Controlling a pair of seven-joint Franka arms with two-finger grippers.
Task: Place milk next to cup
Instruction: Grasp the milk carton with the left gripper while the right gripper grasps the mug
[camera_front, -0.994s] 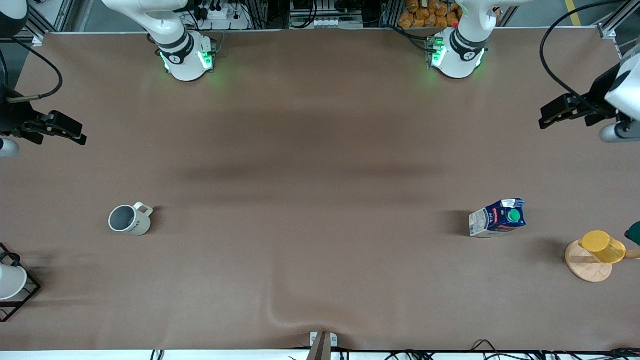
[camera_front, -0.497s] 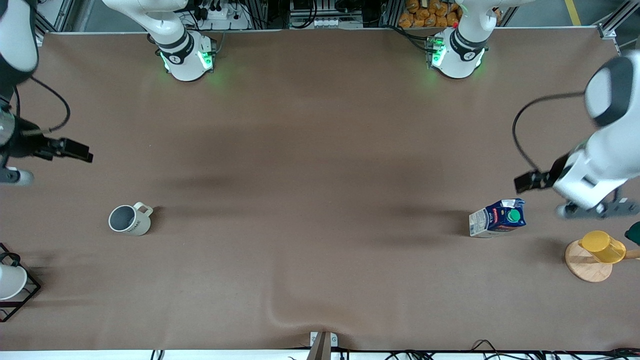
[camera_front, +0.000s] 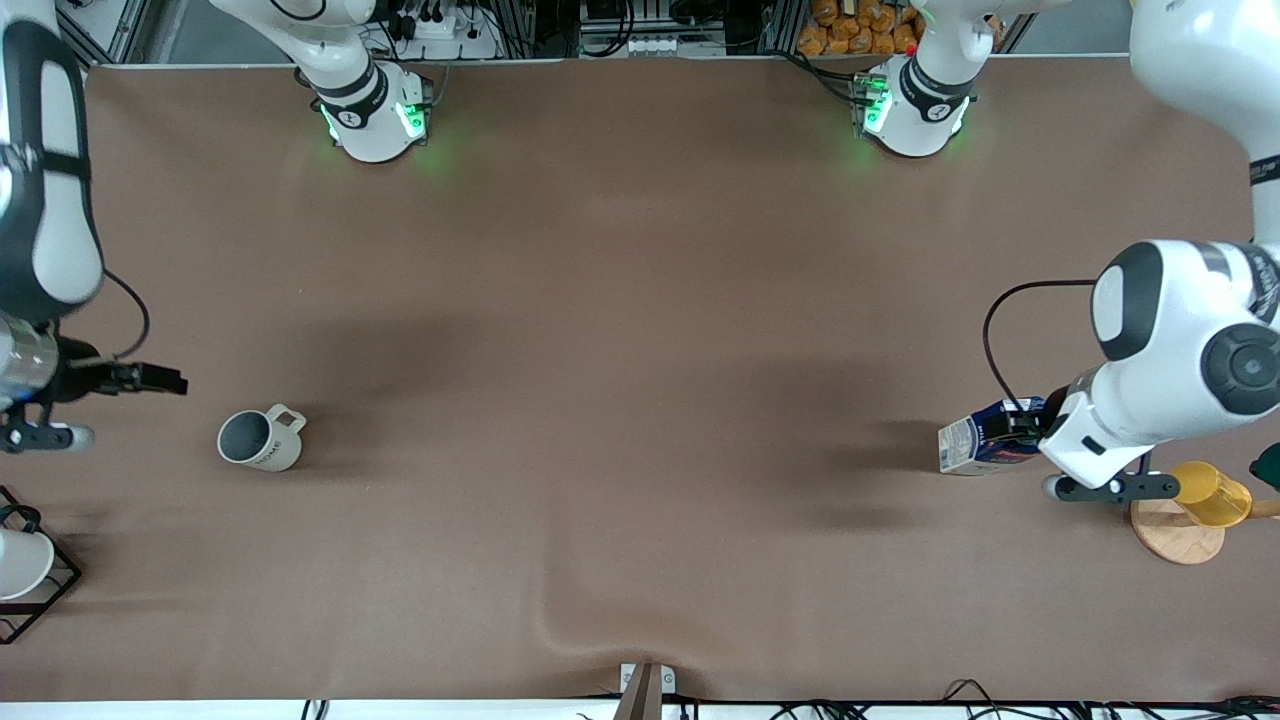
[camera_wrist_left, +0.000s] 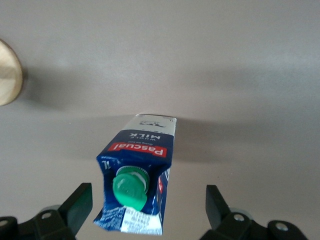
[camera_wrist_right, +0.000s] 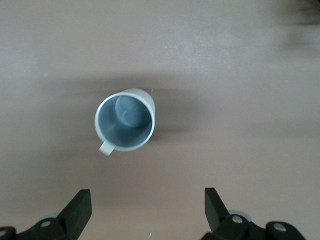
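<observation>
Both arms have swung in from the short edges of the desk since the earlier frames. Now the left gripper hangs over the milk, its fingers spread wide to either side of the carton and touching nothing. That carton stands upright near the left arm's end of the desk, its green cap showing from above, with the yellow cup on its wooden stand beside it, toward the desk's edge. At the right arm's end, the right gripper hangs by the cup, likewise spread wide and empty; the mug sits upright, well apart from the carton. A white cup in a black rack stands at the corner nearest the front camera. Nothing is yet grasped: my judgement is that the grasp, the carry along the desk and the setting-down all remain.
</observation>
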